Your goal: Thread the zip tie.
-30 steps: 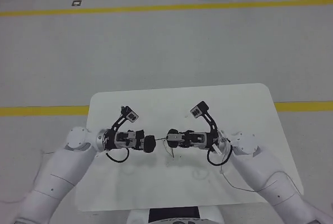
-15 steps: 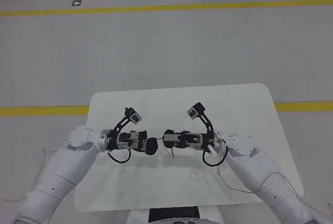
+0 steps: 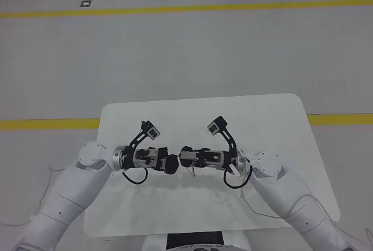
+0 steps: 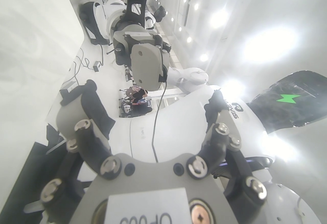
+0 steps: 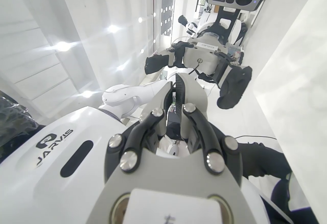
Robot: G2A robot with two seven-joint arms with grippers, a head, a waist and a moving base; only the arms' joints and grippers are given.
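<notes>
Left wrist view: the left gripper (image 4: 152,93) has its black-padded fingers spread wide and grips nothing. The thin black plastic zip tie (image 4: 156,120) runs lengthwise from the grey right gripper (image 4: 148,69) opposite, into the gap between the left fingers and toward the palm. Right wrist view: the right gripper (image 5: 175,88) has its fingers pinched nearly together, which I judge to be clamping the zip tie's other end. The left gripper (image 5: 195,77) faces it head-on with fingers wide. Top view: both grippers meet tip to tip over the middle of the white rounded table (image 3: 267,119), and the tie's long axis lies along the line joining the wrists. The free end sits inside the left fingers' span, so the left arm is likely the one to close next. The tie's head is too small to locate.
</notes>
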